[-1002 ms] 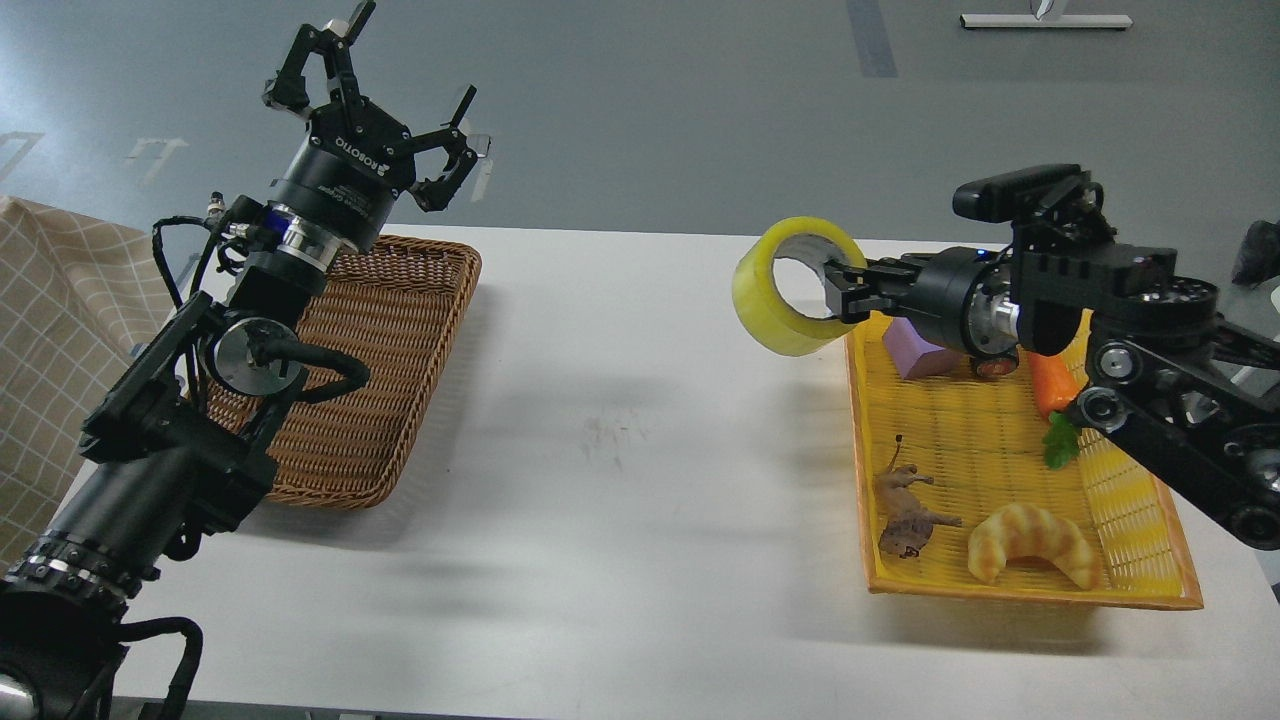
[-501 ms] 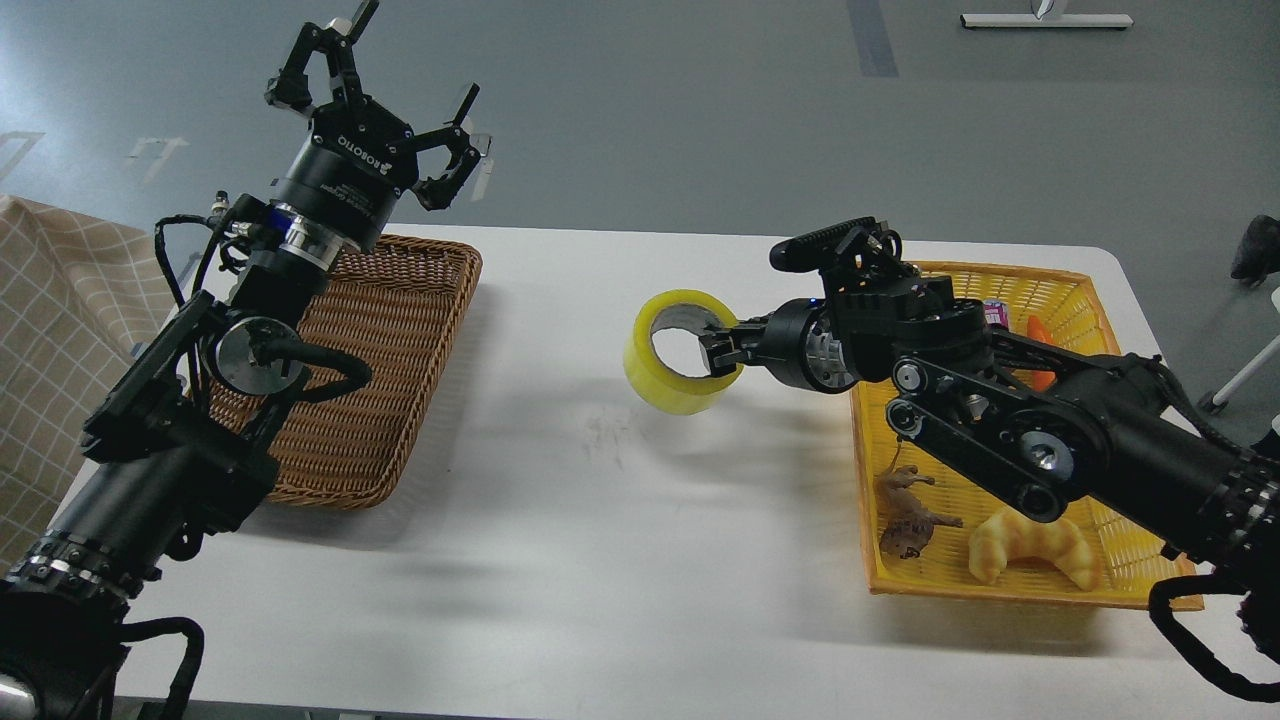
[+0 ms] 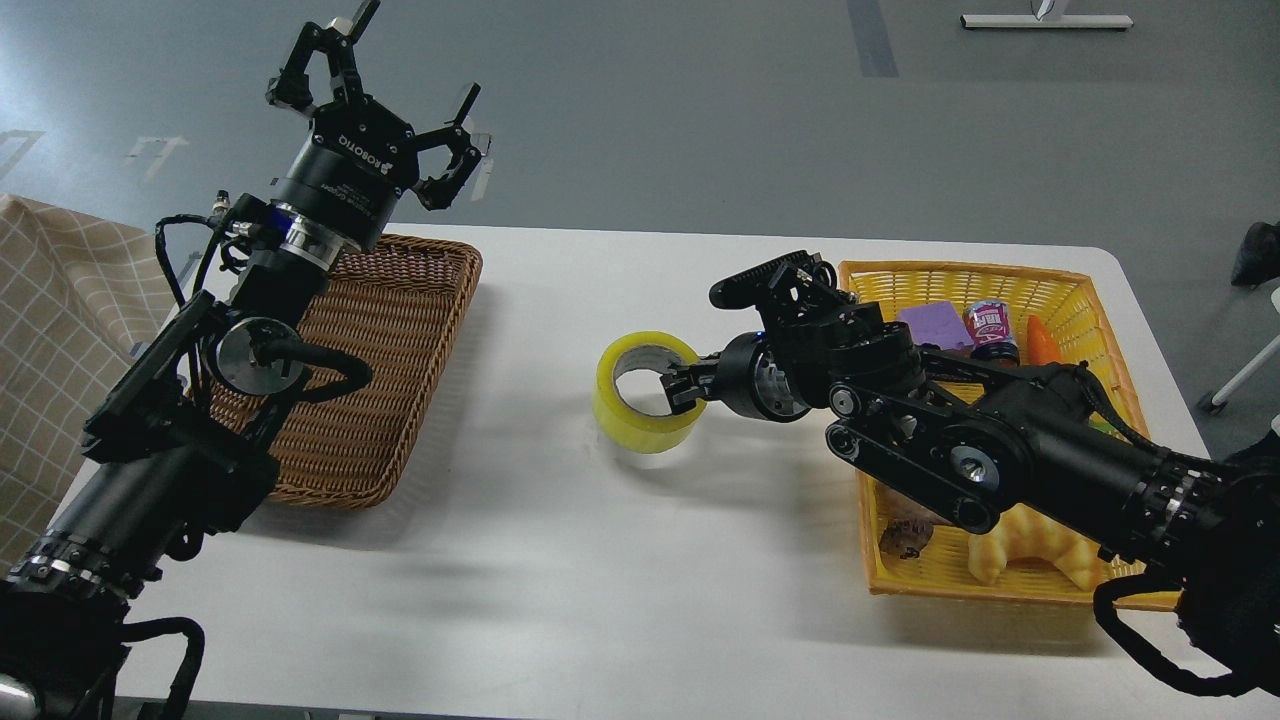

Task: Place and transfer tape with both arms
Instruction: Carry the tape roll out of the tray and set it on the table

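The tape (image 3: 632, 420), a yellowish roll with a grey-white core, is near the middle of the white table (image 3: 560, 560), low over it or touching it. My right gripper (image 3: 683, 386) reaches in from the right and is shut on the roll's right wall, one finger inside the core. My left gripper (image 3: 385, 100) is raised high above the far end of the brown wicker basket (image 3: 400, 330), fingers spread open and empty.
A yellow plastic basket (image 3: 1000, 282) at the right holds a purple block (image 3: 930, 322), a can (image 3: 990, 330), a carrot (image 3: 1042, 342), a croissant toy (image 3: 1020, 555) and a small brown animal figure (image 3: 905, 535). A checked cloth (image 3: 50, 330) lies at the far left.
My right arm has carried the tape leftward and down, from above the yellow basket's corner to the table's middle. My left arm has stayed still.
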You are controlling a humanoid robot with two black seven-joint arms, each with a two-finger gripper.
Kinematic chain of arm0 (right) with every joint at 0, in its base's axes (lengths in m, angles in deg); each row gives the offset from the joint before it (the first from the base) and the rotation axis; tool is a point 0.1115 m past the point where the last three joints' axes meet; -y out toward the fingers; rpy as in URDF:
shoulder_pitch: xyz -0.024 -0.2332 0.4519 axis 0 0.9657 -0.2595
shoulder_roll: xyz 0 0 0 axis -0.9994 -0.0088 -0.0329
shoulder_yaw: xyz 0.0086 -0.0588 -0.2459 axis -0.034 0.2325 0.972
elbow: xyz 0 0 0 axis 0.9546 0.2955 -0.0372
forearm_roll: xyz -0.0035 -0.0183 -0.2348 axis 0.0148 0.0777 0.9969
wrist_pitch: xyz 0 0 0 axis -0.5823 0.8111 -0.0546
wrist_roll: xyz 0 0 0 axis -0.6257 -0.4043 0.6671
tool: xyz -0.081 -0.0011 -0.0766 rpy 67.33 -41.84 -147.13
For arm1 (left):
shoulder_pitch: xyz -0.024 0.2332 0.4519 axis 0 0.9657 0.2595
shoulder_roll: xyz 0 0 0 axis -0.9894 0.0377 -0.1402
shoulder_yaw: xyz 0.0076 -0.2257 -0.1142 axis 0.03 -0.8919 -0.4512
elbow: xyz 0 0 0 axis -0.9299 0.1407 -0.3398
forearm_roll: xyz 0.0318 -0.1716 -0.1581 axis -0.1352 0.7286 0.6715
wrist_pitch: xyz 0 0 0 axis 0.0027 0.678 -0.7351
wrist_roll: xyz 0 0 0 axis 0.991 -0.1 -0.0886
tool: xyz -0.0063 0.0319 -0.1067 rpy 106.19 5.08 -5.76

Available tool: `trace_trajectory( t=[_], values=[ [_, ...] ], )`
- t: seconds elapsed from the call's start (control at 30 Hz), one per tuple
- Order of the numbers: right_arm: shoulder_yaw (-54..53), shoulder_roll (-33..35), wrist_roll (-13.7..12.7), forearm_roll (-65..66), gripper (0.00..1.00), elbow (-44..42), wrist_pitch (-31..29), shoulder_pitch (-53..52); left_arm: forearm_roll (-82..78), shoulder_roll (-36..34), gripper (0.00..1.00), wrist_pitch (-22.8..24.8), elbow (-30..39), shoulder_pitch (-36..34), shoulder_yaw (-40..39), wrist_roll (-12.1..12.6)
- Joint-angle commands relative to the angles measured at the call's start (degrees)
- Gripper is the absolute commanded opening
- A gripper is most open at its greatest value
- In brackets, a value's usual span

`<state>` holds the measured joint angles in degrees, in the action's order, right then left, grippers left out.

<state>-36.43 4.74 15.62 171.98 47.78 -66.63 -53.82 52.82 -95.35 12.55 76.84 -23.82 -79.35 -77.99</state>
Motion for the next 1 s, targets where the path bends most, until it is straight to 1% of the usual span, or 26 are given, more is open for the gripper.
trace_trajectory(
  t=[0.0,0.17,0.23,0.27,0.3,0.37,0.43,0.47,0.57,0.7,0.73,0.77,0.8,0.87,0.93,0.97],
  values=[
    [0.01,-0.52,0.01,0.0,0.0,-0.07,0.0,0.57,0.0,-0.05,0.98,0.0,-0.01,0.0,0.0,0.0],
    [0.1,-0.78,0.01,-0.09,0.0,-0.16,0.0,1.54,0.0,0.13,0.98,0.0,-0.01,0.0,0.0,0.0],
    [0.1,-0.87,0.01,-0.09,0.04,-0.34,0.0,1.63,0.0,0.22,0.98,0.0,-0.01,0.09,0.08,0.0],
    [0.19,-0.96,0.01,-0.09,0.09,-0.34,0.0,1.71,0.0,0.22,0.98,0.0,-0.01,0.0,0.09,0.0],
    [0.19,-0.87,0.01,-0.09,0.12,-0.34,0.0,1.71,0.0,0.22,0.98,0.0,-0.01,0.09,0.09,0.0],
    [0.19,-0.87,0.01,-0.09,0.12,-0.6,0.0,1.71,0.0,0.04,0.98,0.0,-0.01,0.0,0.09,0.0],
    [0.19,-0.87,0.01,-0.09,0.16,-1.21,0.0,1.8,0.0,-0.05,0.98,0.0,-0.01,0.0,0.0,0.0],
    [0.19,-0.96,0.01,-0.01,0.22,-1.48,0.0,1.8,0.0,-0.05,0.98,0.0,-0.01,0.0,0.08,0.0],
    [0.19,-0.96,0.01,0.0,0.31,-1.65,0.0,2.24,0.0,-0.05,0.98,0.0,-0.01,0.09,0.09,0.0],
    [0.19,-0.87,0.01,0.08,0.34,-1.74,0.0,2.77,0.0,-0.05,0.98,0.0,0.08,0.09,0.09,0.0],
    [0.19,-0.87,0.01,0.08,0.36,-1.74,0.0,2.77,0.0,-0.13,0.98,0.0,0.17,0.09,0.09,0.0],
    [0.19,-0.87,0.01,0.08,0.4,-1.83,0.0,2.77,0.0,-0.13,0.98,0.0,0.34,0.09,0.09,0.0],
    [0.19,-0.87,0.01,0.0,0.42,-1.74,0.0,2.77,0.0,-0.22,0.98,0.0,0.35,0.09,0.09,0.0],
    [0.19,-0.87,0.01,0.0,0.5,-1.74,0.0,2.94,0.0,-0.22,0.98,0.0,0.35,0.09,0.0,0.0],
    [0.1,-0.87,0.01,-0.09,0.53,-1.83,0.0,2.95,0.0,-0.31,0.98,0.0,0.35,0.09,0.0,0.0],
    [0.1,-0.78,0.01,-0.18,0.64,-1.92,0.0,2.95,0.0,-0.31,0.98,0.0,0.35,0.09,0.0,0.0]
  ],
)
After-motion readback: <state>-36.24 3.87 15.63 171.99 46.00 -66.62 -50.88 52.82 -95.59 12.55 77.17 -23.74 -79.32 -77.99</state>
